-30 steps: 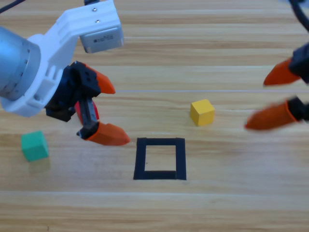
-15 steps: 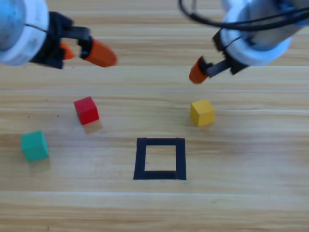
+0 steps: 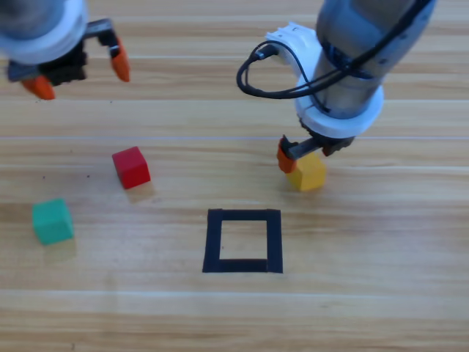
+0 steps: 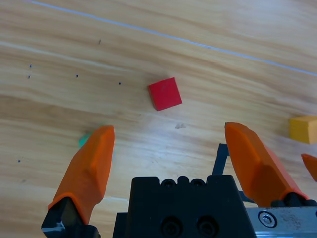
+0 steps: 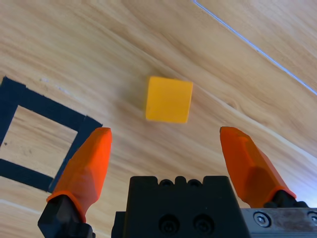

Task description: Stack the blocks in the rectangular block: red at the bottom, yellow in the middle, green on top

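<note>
Nearest, the rectangular block (image 3: 242, 240) holds only bare wood, so the stack is not yet begun and room is free on every side of it. Beyond it, the right gripper (image 5: 166, 163) hangs over yellow (image 3: 308, 172), pincer spread wide with the cube centred between the tips, apparently lined up for a pick, although red (image 3: 131, 167) belongs at the bottom. Green (image 3: 52, 221) sits near the table's left edge, well apart. Farthest, the left gripper (image 3: 77, 70) waits, pincer also wide, holding nothing.
</note>
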{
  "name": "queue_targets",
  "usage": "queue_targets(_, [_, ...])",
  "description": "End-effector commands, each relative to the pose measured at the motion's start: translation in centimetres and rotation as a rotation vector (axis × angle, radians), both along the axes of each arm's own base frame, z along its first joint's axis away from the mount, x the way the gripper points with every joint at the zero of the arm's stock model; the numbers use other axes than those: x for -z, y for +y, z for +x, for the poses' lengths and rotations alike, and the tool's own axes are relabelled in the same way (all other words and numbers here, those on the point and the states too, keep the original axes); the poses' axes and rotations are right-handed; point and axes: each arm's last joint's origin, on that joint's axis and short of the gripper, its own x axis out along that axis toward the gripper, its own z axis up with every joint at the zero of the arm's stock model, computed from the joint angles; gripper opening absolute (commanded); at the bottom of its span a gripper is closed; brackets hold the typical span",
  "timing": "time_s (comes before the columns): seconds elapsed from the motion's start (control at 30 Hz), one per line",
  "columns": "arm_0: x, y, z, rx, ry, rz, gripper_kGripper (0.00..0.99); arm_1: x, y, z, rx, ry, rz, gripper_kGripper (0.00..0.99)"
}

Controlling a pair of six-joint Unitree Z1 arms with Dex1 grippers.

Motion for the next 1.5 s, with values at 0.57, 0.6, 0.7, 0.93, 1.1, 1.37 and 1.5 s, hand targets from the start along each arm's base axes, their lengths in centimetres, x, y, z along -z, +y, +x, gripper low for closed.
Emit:
queue_targets(0.57, [7.6, -4.9, 8.9, -0.251, 0.379, 0.006, 0.953, 7.9, -2.9, 5.8, 0.111, 0.261, -0.031, 0.235])
queue_targets(0.6, [7.7, -4.8, 9.0, -0.262, 0.381, 0.005, 0.953, 7.5, -2.9, 5.5, 0.101, 0.253, -0.034, 0.086])
queue_targets(0.7, [8.1, -4.8, 9.1, -0.302, 0.382, -0.005, 0.954, 6.5, -3.4, 4.8, 0.108, 0.244, -0.035, 0.012])
queue_targets(0.93, [10.2, -4.7, 9.7, -0.334, 0.409, -0.022, 0.951, 1.6, -5.2, 2.2, 0.156, 0.212, 0.024, 0.000])
queue_targets(1.1, [12.1, -4.0, 9.6, -0.330, 0.421, -0.048, 0.945, 0.6, -6.0, 1.0, 0.151, 0.206, 0.081, 0.000])
queue_targets(1.37, [12.5, -1.9, 8.8, -0.287, 0.381, -0.096, 0.943, 1.0, -5.9, 0.8, 0.138, 0.224, 0.120, 0.000])
queue_targets(1.5, [12.9, -1.6, 8.9, -0.288, 0.375, -0.098, 0.943, 1.2, -5.8, 0.9, 0.132, 0.227, 0.125, 0.000])
